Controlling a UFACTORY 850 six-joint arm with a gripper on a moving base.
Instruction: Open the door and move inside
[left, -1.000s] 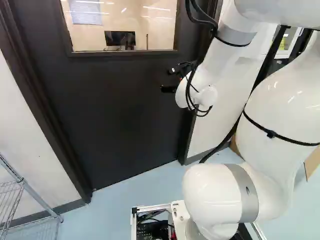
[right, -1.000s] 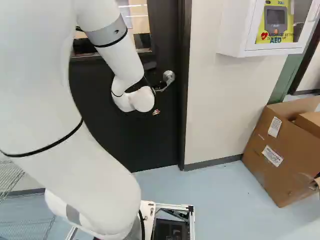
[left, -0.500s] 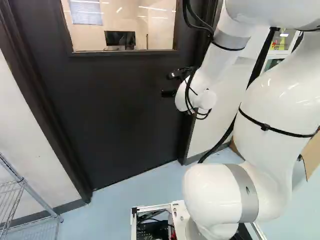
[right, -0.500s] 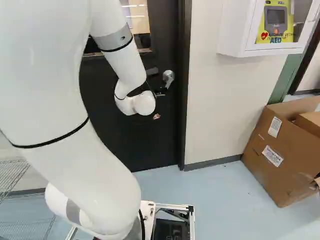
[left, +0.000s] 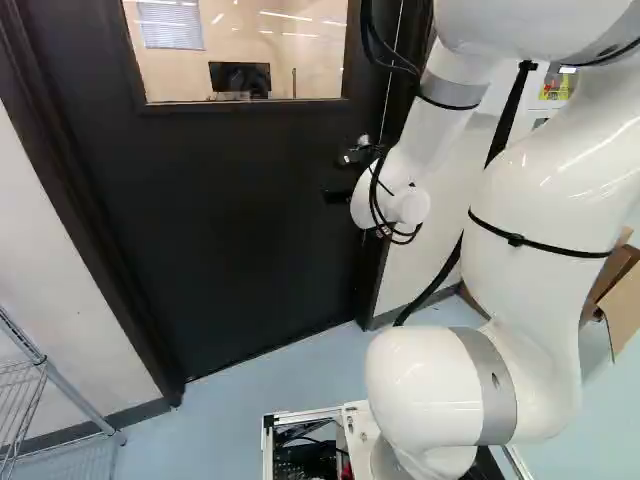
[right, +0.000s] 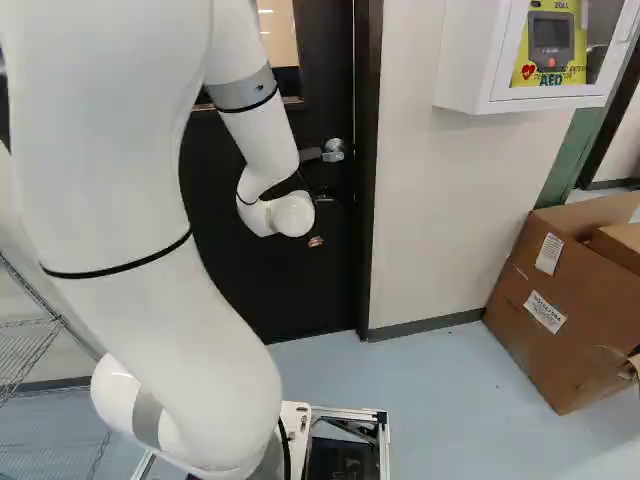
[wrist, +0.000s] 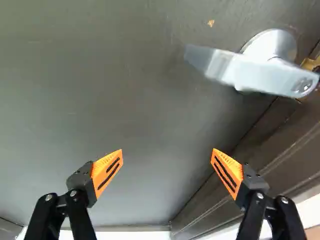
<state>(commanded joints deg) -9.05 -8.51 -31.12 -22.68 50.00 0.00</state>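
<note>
my gripper (left: 338, 176) hangs close in front of the door, and in the wrist view i read it as released: its two fingers stand wide apart, the orange pads (wrist: 107, 167) facing each other and touching nothing between them. the metal lever handle (wrist: 272, 75) is ahead of the fingers and off toward the finger nearer the door frame (right: 367, 200), well apart from both. a bit of brass-coloured hardware (wrist: 311, 64) shows just beside the handle's round base. the dark door (left: 250, 220) is upright behind it all, with a thin pale line along its handle side; i can't tell from that how far, if at all, it stands ajar. its window (left: 180, 70) shows a black monitor (left: 240, 77) in the room beyond. my white arm (left: 540, 190) rises at the right of the left base view and bends over toward the door. farther out, a wire shelf (left: 40, 368) stands at the left of that view, while at the right of the right base view a white defibrillator cabinet (right: 462, 60) hangs on the wall above an open cardboard box (right: 520, 345) on the pale blue floor (right: 430, 375).
</note>
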